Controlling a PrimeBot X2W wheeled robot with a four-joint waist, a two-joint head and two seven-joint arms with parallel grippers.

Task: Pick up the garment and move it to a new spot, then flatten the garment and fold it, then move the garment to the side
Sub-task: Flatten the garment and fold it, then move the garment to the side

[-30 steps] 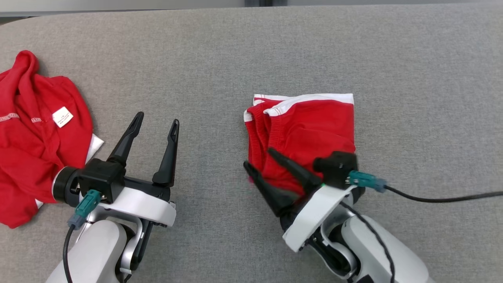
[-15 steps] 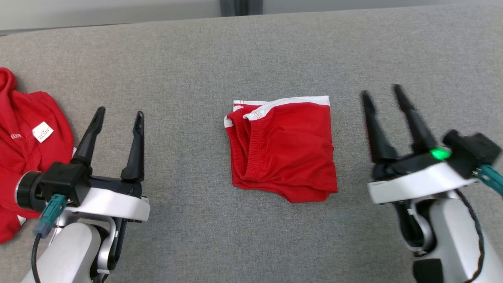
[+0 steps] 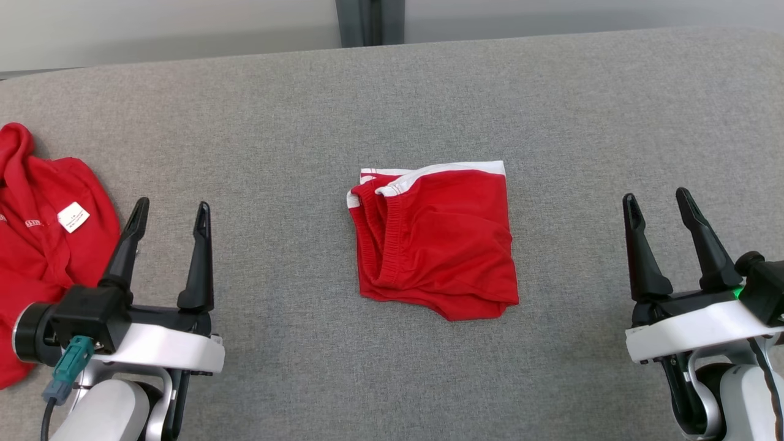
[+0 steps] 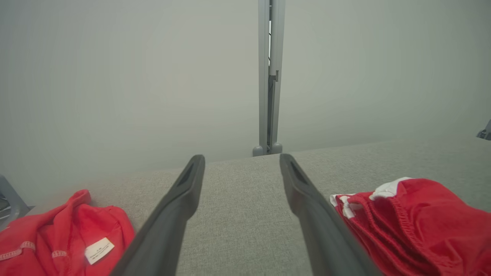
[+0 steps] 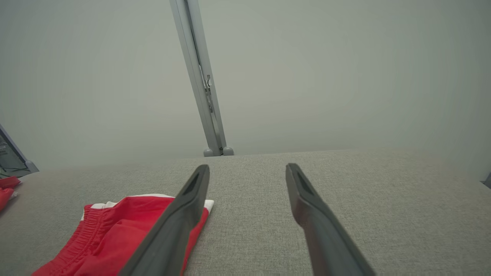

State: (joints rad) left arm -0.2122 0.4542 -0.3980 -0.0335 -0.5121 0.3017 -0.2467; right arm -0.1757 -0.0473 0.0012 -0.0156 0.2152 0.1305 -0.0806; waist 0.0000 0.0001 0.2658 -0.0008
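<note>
Garment point(image 3: 438, 245) first, since the change concerns it: a red piece with white trim, folded into a compact, roughly square stack. It lies flat in the middle of the grey cushion point(image 3: 294, 122) with nothing touching it.

At the far left edge sits a crumpled red shirt point(image 3: 43, 257) with a white label, well apart from the folded piece. Just right of it, at the near left, the left gripper point(image 3: 173, 205) hovers with its two fingers spread and nothing between them, the same pose it had a second ago.

In the centre the stack keeps the outline it had then, with the elastic waistband on its left and the white band along its far edge.

The real change is at the right. A second ago the right gripper point(image 3: 656, 196) lay across the near edge of the stack, its fingers reaching towards the near left corner. It has since pulled back to the near right, well apart from the cloth, with its fingers spread, empty and pointing to the far side. The head camera has shifted as well, so the whole scene sits differently in that view.

My reading is that the fold is finished and released and both arms are back at rest. What remains, if anything, is moving the stack to the side
</note>
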